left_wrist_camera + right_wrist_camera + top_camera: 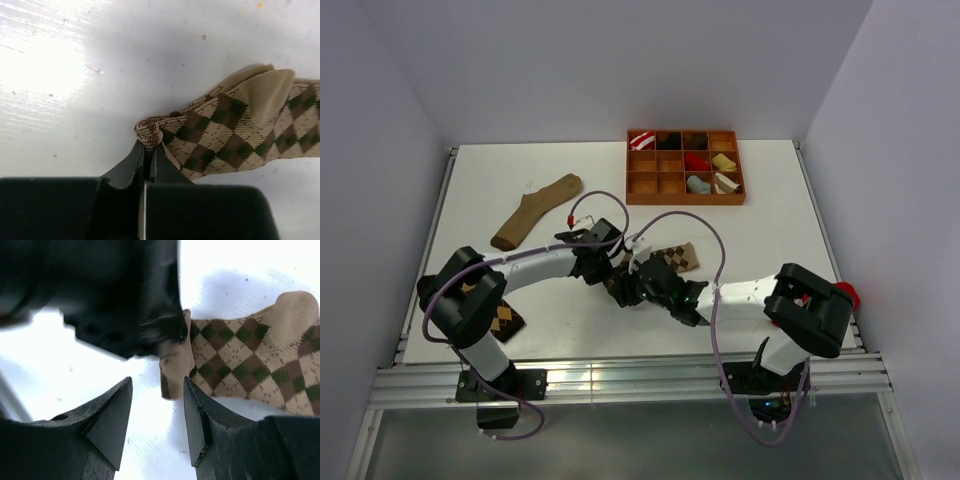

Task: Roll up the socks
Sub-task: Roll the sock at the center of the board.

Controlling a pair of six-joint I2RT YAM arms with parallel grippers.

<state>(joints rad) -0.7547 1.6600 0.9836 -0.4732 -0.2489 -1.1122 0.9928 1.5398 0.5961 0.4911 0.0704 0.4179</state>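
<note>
Tan argyle sock [235, 130] lies unrolled | my left claw [148, 148] pinches its curled edge | my right claw [157, 386] gapes beside | rolling barely begun

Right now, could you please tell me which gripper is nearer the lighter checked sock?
Left. The left gripper pinches the end of the lighter sock; the right gripper stands open beside it.

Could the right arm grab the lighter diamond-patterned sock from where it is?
Probably yes: the right gripper is open beside the end of the lighter argyle sock, though the left gripper, pinching that end, crowds it.
</note>
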